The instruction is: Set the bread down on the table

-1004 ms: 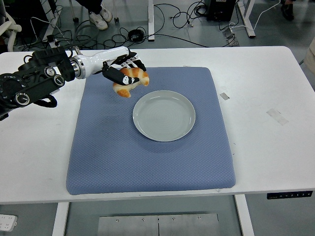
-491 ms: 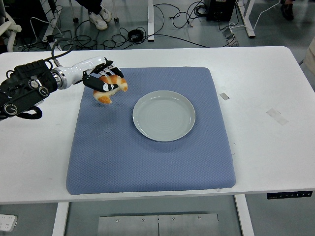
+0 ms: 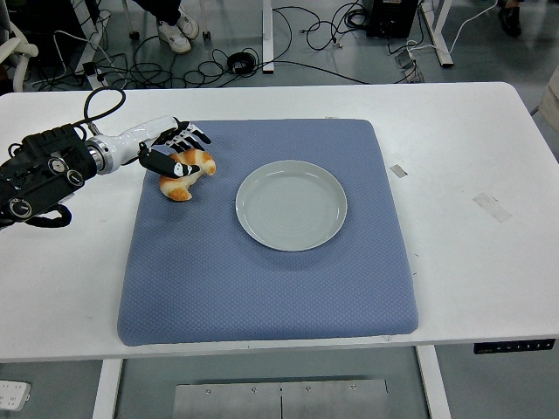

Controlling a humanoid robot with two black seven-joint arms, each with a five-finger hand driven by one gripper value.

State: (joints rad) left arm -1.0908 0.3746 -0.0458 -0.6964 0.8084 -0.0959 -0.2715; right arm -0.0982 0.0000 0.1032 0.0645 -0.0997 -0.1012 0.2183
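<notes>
White table [image 3: 489,140], carrying a blue mat [image 3: 262,279] with an empty grey plate [image 3: 291,205] set slightly beyond its centre. Left of the plate, at the mat's left edge, you see the left hand [image 3: 173,157] with fingers opening around the bread [image 3: 185,174], a croissant-shaped roll being let go. The bread sits low, at or just above the mat; contact cannot be told. This low, plate-clear position likely suits release. The right hand is out of view.
</notes>
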